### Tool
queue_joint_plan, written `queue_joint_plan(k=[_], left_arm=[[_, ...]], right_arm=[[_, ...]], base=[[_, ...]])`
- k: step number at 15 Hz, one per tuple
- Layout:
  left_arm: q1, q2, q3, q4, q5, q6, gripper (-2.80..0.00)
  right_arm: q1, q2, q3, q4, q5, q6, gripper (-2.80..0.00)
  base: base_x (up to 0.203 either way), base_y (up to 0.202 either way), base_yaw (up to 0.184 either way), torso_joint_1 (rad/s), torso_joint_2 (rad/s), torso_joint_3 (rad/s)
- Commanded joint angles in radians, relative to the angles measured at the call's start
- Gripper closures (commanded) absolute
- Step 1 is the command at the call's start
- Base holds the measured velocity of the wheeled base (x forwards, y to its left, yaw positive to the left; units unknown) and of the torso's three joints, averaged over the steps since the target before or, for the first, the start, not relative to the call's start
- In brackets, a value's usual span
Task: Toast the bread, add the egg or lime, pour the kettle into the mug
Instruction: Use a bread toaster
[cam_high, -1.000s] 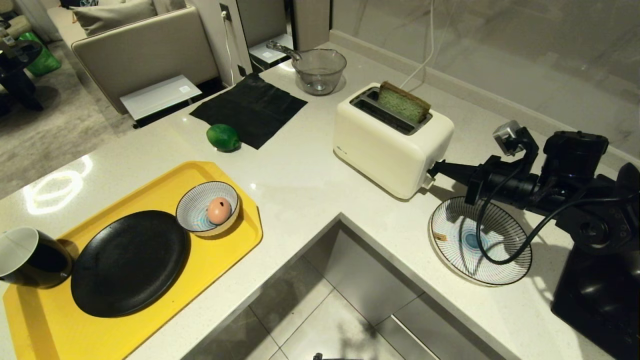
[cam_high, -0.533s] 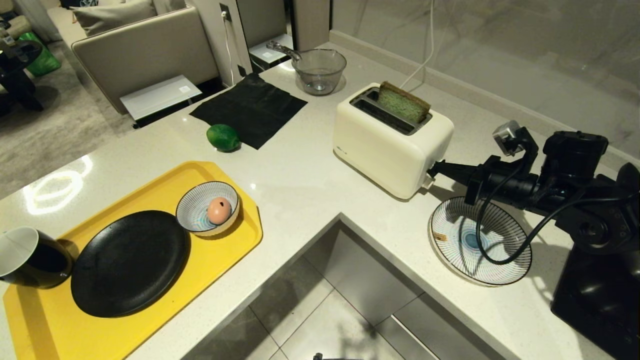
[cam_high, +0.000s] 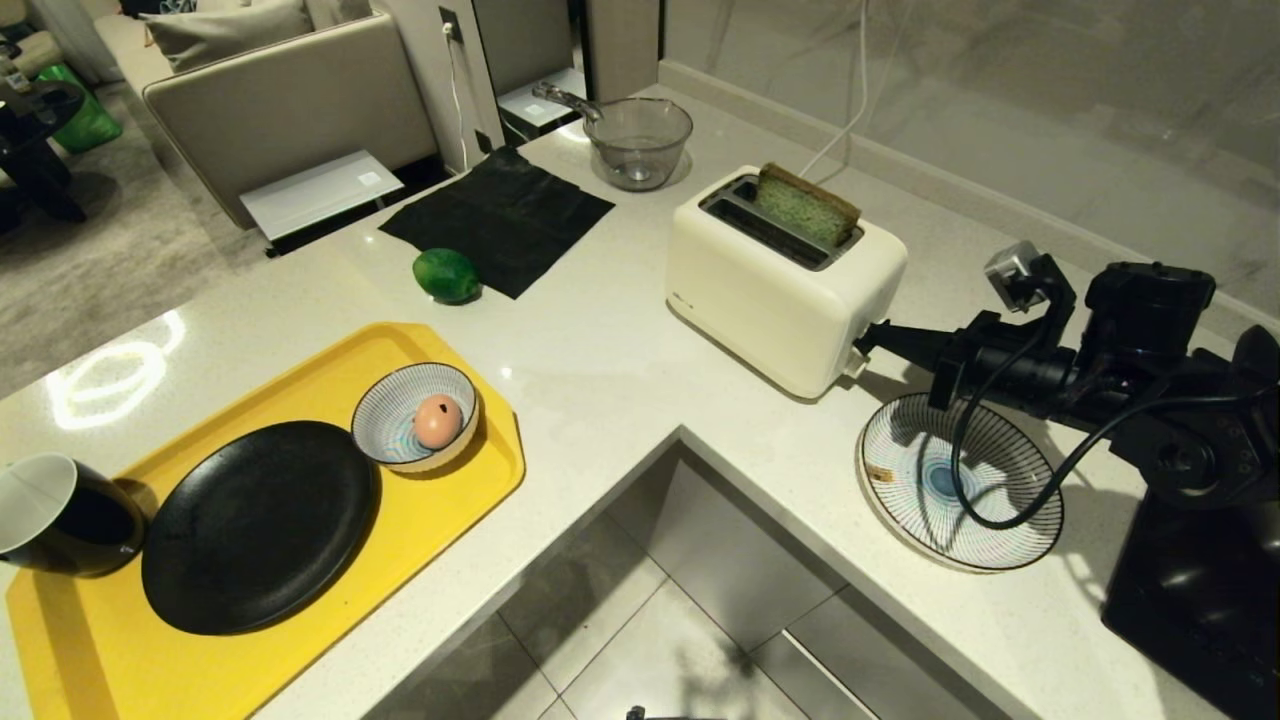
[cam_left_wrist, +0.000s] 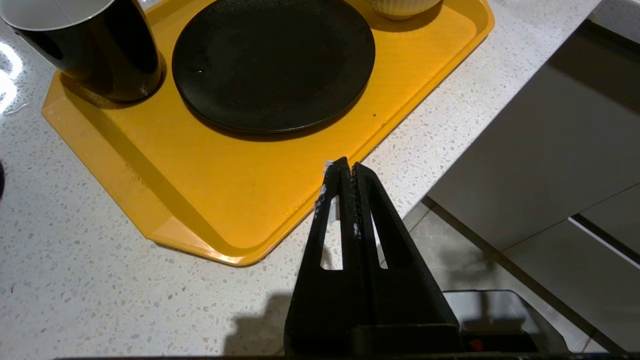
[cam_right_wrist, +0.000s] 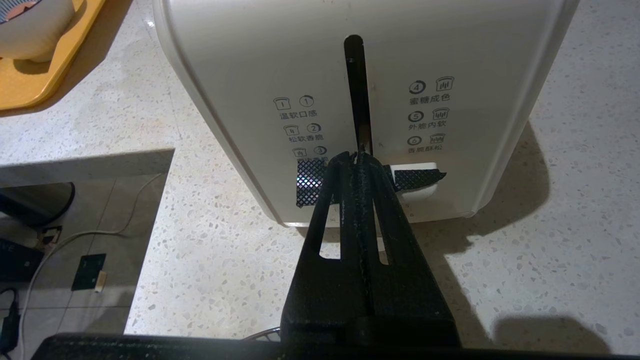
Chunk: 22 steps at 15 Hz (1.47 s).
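The pale green bread (cam_high: 808, 205) stands in the far slot of the white toaster (cam_high: 785, 280), its top sticking out. My right gripper (cam_high: 868, 345) is shut and empty, its tips (cam_right_wrist: 357, 157) against the toaster's end, on the taped lever (cam_right_wrist: 422, 180) low in its slot. The lime (cam_high: 446, 274) lies by a black cloth. The egg (cam_high: 438, 420) sits in a striped bowl on the yellow tray (cam_high: 450, 480). The mug (cam_high: 60, 515) stands at the tray's left end. My left gripper (cam_left_wrist: 348, 167) is shut over the counter edge by the tray.
A black plate (cam_high: 258, 525) lies on the tray between mug and bowl. A striped plate (cam_high: 960, 480) sits under my right arm. A glass pot (cam_high: 638, 140) stands at the back. The counter has an inner corner with floor below it.
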<state>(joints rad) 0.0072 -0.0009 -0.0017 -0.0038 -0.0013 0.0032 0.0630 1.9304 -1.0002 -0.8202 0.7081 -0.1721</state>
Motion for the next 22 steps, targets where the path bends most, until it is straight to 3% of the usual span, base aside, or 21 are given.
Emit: queue_joint_plan(k=[1, 22], left_arm=[[0.000, -0.001, 0.000, -0.001, 0.000, 0.000, 0.00], [0.000, -0.001, 0.000, -0.001, 0.000, 0.000, 0.00]], right_arm=[[0.001, 0.001, -0.002, -0.005, 0.004, -0.001, 0.00], [0.001, -0.004, 0.000, -0.043, 0.002, 0.002, 0.00]], base=[[0.000, 0.000, 0.000, 0.000, 0.00, 0.000], [0.000, 0.000, 0.000, 0.000, 0.00, 0.000]])
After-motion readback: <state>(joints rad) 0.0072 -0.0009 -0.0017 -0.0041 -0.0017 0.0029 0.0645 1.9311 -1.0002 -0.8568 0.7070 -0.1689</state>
